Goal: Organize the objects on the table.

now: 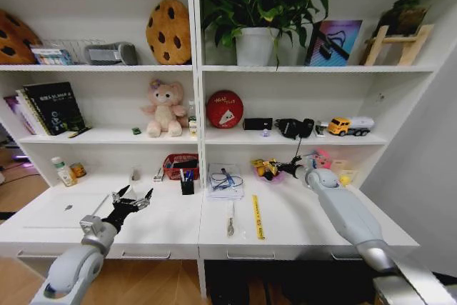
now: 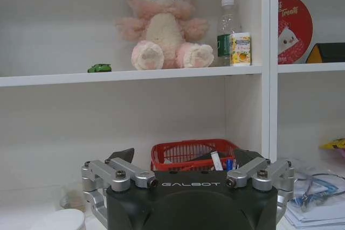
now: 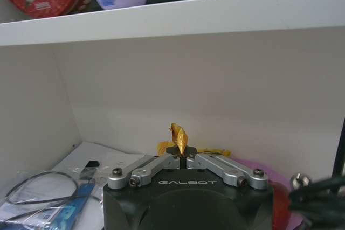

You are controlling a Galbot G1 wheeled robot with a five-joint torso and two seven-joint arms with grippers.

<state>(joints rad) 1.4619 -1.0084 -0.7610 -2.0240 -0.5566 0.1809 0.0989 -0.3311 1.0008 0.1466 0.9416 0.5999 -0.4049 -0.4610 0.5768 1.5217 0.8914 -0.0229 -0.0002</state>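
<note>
While the right gripper [image 1: 291, 168] pinches a yellow packet [image 1: 268, 168] at the back of the table [image 1: 300, 230], right of the red basket [image 1: 180, 165], the left gripper [image 1: 133, 198] hovers spread wide left of that basket, over bare desktop; yellow ruler [image 1: 258, 216] lies near the front edge.

The long white table [image 1: 171, 237] holds a flat silver-white laptop [image 1: 61, 211], a small bottle [image 1: 64, 172], a red basket [image 1: 181, 165], a black pen cup [image 1: 187, 185], some papers [image 1: 226, 181] and a yellow ruler [image 1: 258, 216].
</note>
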